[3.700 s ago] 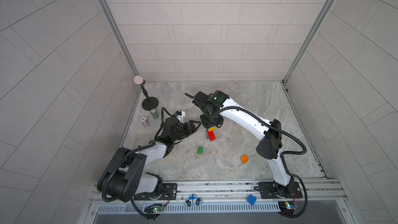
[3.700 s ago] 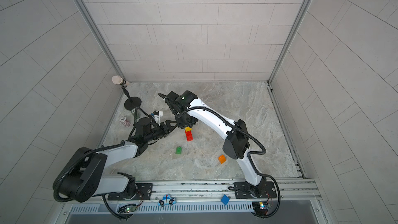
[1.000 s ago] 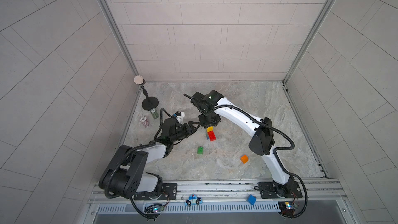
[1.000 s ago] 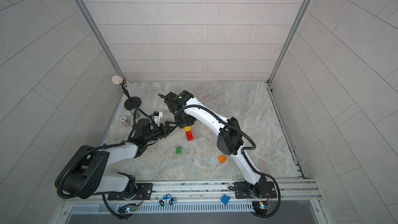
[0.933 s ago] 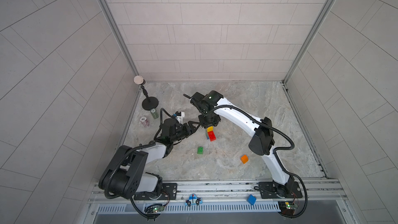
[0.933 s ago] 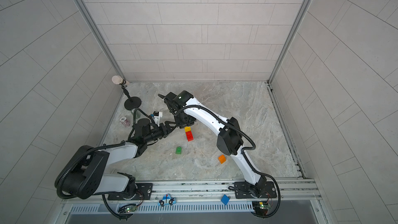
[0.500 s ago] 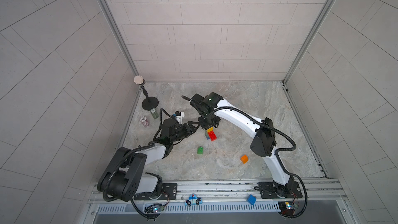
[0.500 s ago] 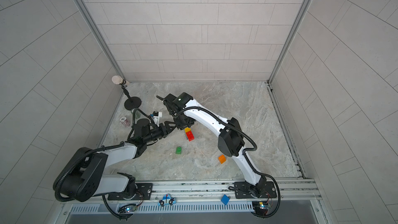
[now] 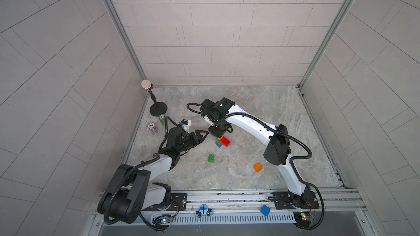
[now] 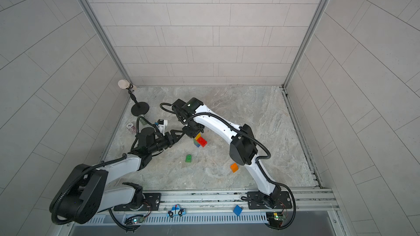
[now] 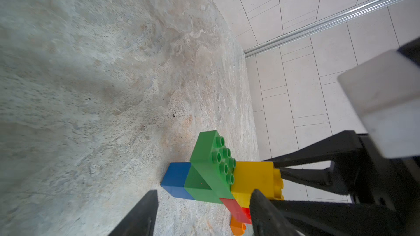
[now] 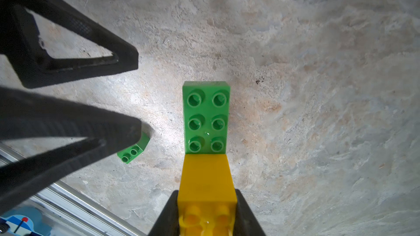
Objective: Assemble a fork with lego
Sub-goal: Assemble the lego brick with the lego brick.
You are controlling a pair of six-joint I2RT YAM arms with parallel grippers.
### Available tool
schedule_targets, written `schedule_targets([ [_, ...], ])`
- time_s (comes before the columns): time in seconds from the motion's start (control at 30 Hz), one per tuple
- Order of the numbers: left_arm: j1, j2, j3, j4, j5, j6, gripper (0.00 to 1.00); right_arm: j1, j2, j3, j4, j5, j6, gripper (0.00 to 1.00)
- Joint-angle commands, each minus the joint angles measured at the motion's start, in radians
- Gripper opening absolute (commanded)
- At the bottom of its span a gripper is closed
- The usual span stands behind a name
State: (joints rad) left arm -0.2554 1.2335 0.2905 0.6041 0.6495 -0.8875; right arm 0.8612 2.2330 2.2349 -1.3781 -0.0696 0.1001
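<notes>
The part-built fork (image 9: 221,141) (image 10: 198,141) stands on the stone floor. In the left wrist view it shows a blue brick (image 11: 177,178) at the base, a small green brick (image 11: 200,186), a long green brick (image 11: 212,155) and a red brick (image 11: 236,210). My right gripper (image 12: 206,212) (image 9: 218,132) is shut on the yellow brick (image 12: 206,178) seated on top beside the long green brick (image 12: 206,116). My left gripper (image 11: 204,192) (image 9: 203,134) is open just left of the stack, with nothing held. A loose green brick (image 9: 211,158) (image 12: 134,150) and an orange brick (image 9: 257,167) lie nearer the front.
A black stand (image 9: 158,108), a small green can (image 9: 162,119) and a pinkish object (image 9: 152,128) sit by the left wall. On the front rail lie a blue car cutout (image 9: 203,211) and a plain blue block (image 9: 265,210).
The right arm's wrist and elbow have shifted slightly left while it keeps hold of the yellow brick. The left gripper has drawn back slightly, and the loose bricks have stayed put.
</notes>
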Motion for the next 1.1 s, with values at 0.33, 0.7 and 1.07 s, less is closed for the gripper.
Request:
schedule_targets([
  [0.33,0.012,-0.101,-0.006,-0.14,-0.012,0.056,0.68,0.016,0.097,-0.001,-0.075,-0.055,-0.126,0.14],
  [0.7,0.013,-0.141,-0.004,-0.182,-0.023,0.061,0.68,0.006,0.075,0.084,-0.073,-0.091,-0.096,0.74],
  [1.07,0.016,-0.287,0.032,-0.384,-0.129,0.112,0.76,-0.022,-0.064,0.08,0.046,-0.091,-0.035,0.95],
])
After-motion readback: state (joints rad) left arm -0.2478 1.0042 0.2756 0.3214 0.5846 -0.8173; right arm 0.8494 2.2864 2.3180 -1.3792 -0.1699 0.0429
